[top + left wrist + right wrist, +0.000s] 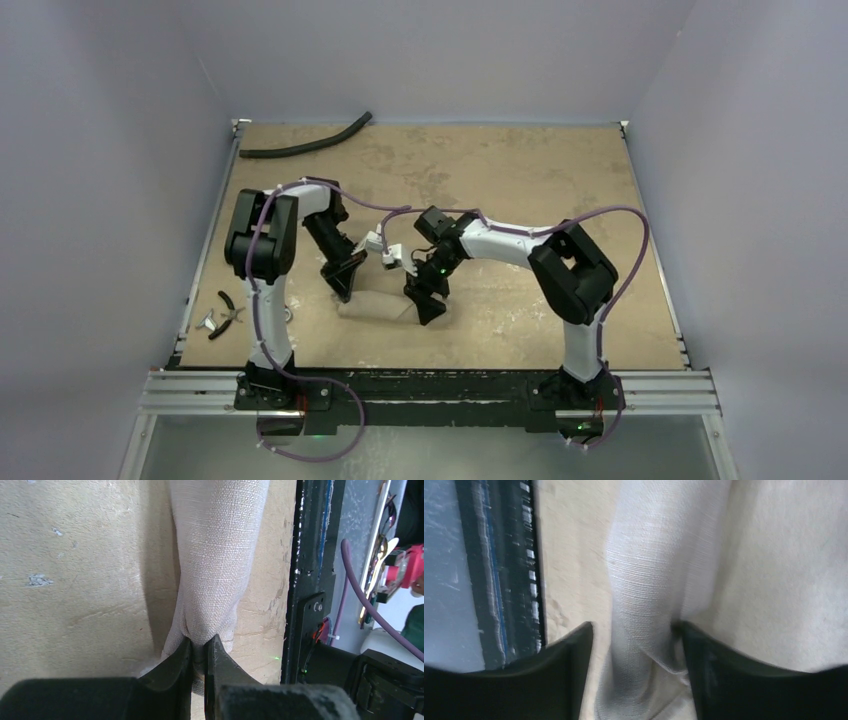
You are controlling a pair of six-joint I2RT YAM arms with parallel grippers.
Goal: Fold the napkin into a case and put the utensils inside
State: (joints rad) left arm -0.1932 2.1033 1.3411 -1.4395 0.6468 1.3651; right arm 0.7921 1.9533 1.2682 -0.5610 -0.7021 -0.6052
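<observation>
The napkin (380,303) lies near the table's front edge, gathered into a narrow beige strip between my two grippers. My left gripper (347,293) is shut on the strip's left end; the left wrist view shows the jaws (200,647) pinching a fold of the cloth (220,555). My right gripper (428,312) is open at the strip's right end; in the right wrist view (634,630) its jaws stand either side of the cloth (649,580) without pinching it. A black-handled tool, too small to tell whether pliers or scissors, and a small metal piece lie at the table's left edge, left of my left arm.
A long black curved hose (305,145) lies at the back left of the table. The black front rail (310,580) runs close beside the napkin and also shows in the right wrist view (499,570). Grey walls enclose the table on three sides.
</observation>
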